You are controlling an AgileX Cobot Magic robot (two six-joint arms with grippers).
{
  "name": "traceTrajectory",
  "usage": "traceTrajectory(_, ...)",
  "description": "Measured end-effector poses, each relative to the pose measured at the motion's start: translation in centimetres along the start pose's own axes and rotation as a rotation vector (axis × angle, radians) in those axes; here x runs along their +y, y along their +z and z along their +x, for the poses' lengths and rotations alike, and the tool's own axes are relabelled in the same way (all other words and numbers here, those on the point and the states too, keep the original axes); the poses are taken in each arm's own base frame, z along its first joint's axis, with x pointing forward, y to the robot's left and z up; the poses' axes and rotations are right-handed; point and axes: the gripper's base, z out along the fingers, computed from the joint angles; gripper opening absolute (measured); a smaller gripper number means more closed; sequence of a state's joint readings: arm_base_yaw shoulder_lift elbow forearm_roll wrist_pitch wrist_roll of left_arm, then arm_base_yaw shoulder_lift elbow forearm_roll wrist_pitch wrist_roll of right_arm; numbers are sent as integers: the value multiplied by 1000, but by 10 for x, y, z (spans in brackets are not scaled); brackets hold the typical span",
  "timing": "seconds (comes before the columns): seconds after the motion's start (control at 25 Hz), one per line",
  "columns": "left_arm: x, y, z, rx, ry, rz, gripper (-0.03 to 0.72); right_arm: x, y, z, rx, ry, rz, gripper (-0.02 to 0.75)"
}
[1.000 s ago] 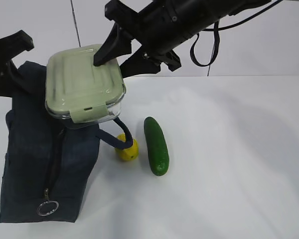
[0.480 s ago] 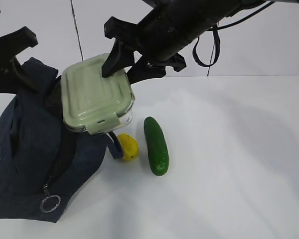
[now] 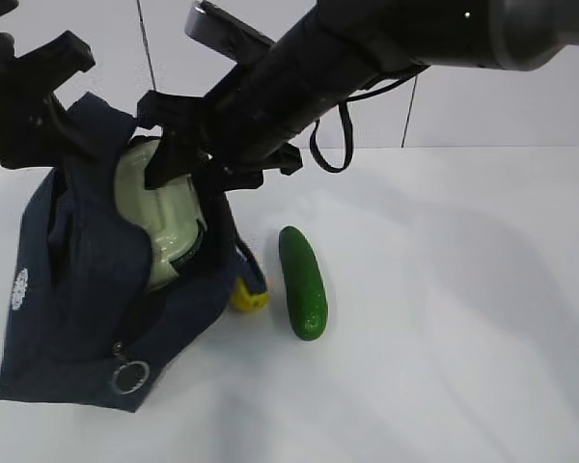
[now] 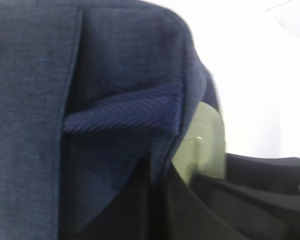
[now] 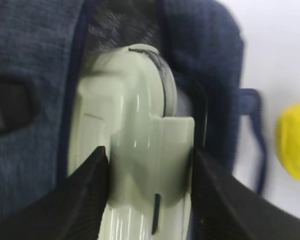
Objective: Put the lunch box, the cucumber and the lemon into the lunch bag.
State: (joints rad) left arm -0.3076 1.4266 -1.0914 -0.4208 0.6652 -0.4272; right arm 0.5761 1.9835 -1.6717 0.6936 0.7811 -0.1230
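Note:
The navy lunch bag [image 3: 72,289] stands at the left with its mouth held up and open. My left gripper [image 3: 41,101] is shut on the bag's top edge beside a handle strap [image 4: 125,112]; in the left wrist view it [image 4: 157,200] pinches the fabric. My right gripper [image 3: 185,166] is shut on the sage-lidded lunch box [image 3: 166,220], which is tilted on edge and partly inside the bag's mouth. Up close the black fingers [image 5: 85,195] press both sides of the lunch box [image 5: 140,140]. The cucumber [image 3: 302,282] lies on the table. The lemon [image 3: 252,295] sits half hidden behind the bag's corner.
The bag's zipper ends in a silver ring pull [image 3: 130,376] near the front. A loop handle [image 5: 257,140] hangs between the bag and the lemon [image 5: 295,142]. The white table [image 3: 463,318] stretches to the right of the cucumber, and a pale wall stands behind.
The right gripper has carried the lunch box down and left, tipping it into the bag's mouth. The left gripper has lifted the bag's edge, so the bag stands taller and covers part of the lemon.

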Motion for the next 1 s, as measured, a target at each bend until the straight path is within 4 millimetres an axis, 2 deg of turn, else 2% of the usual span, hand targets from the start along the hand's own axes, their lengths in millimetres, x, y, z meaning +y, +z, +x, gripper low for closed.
traceTrajectory(0.44,-3,0,-2,-26,-21,28,-6,3,27,4,-32,21,-21,379)
traceTrajectory(0.76,-4,0,-4,-45,-26,40,-6,6,27,2,-52,44,-53,379)
traceTrajectory(1.0,-1,11,-4,-23,-44,29,-6,6,28,2,-55,3,-60,379)
